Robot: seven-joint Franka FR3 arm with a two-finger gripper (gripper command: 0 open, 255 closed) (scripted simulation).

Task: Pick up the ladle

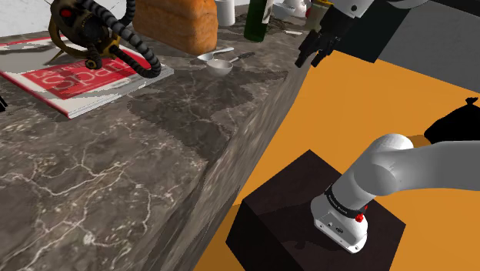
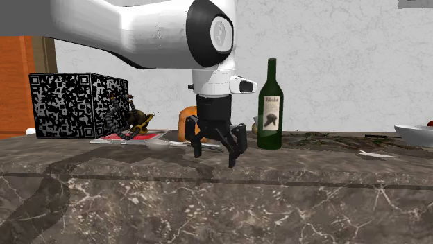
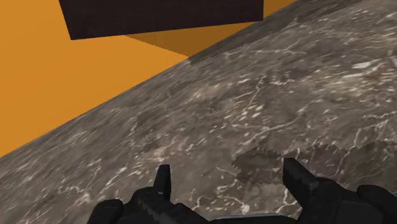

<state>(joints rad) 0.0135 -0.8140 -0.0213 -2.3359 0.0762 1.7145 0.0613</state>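
- Right now the gripper [image 1: 309, 60] hangs with its fingers spread and nothing between them, close above the marble counter [image 1: 115, 177] beside its long edge.
- That edge runs in the shoulder view from about 1 o'clock down to 7 o'clock. Past it lie open orange floor [image 1: 361, 115] and the dark stand [image 1: 285, 200], at 6 o'clock from the gripper.
- In the wrist view, bare marble [image 3: 267, 108] lies under the gripper [image 3: 228, 170], with the floor [image 3: 57, 76] beyond the edge.
- The ladle [image 1: 218, 61] rests on the counter at 9 o'clock from the gripper, apart from it, with bare marble between them.
- Behind the ladle stand a loaf of bread [image 1: 177, 23] at 11 o'clock and a dark green wine bottle [image 1: 258, 19] at 1 o'clock. I cannot tell what the bottle holds.
- Farther along, at 9 o'clock from the ladle, a gas mask [image 1: 92, 31] lies on a red magazine [image 1: 85, 77].
- In the second exterior view, the ladle [image 2: 158, 144] is at 9 o'clock of the gripper [image 2: 215, 156], and a white bowl [image 2: 416, 132] sits cut off at the frame's 3 o'clock edge.
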